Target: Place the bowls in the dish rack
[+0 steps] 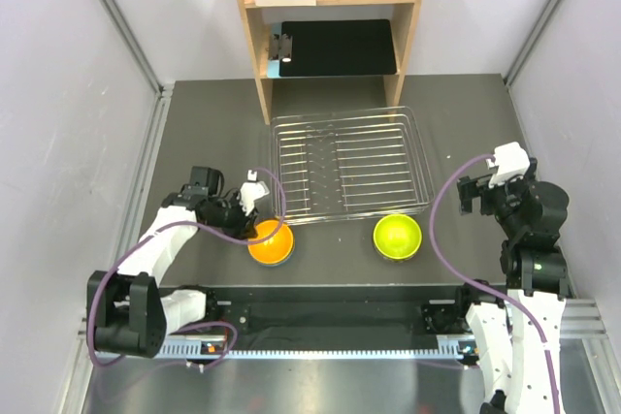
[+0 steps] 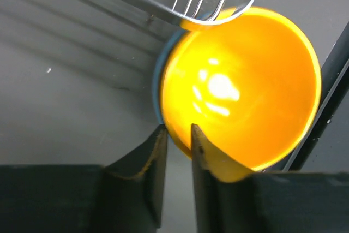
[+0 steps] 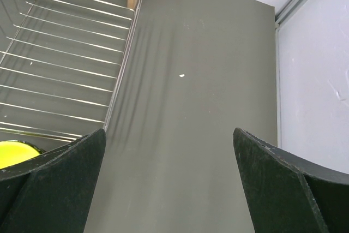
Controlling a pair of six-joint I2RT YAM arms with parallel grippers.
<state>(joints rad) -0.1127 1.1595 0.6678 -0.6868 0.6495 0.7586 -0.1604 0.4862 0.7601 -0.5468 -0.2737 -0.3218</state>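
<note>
Status of loading: not begun, as far as can be seen. The dish rack [image 1: 349,172] stands in the middle of the tabletop [image 1: 335,251] with no bowl in it.

Bowls accounted for: three.
- The orange bowl [image 1: 271,242] sits on the tabletop just at the rack's near left corner; in the left wrist view the rack's wire corner overhangs its far rim.
- A blue bowl [image 2: 157,77] shows only as a thin rim beneath the orange one, which appears to be nested in it.
- The lime-green bowl [image 1: 398,237] sits on the tabletop at the rack's near edge, to the right, untouched.

No other bowls are in view.

Left gripper [image 2: 177,135]: narrow, with one finger outside the orange bowl's near rim and one over its inside. Whether the rim is actually pinched cannot be told.

Right gripper [image 3: 169,135]: spread wide, holding nothing, hanging over bare tabletop to the right of the rack, apart from the green bowl.

Assessment: the first pickup is in hand, and every visible bowl remains to be loaded.
</note>
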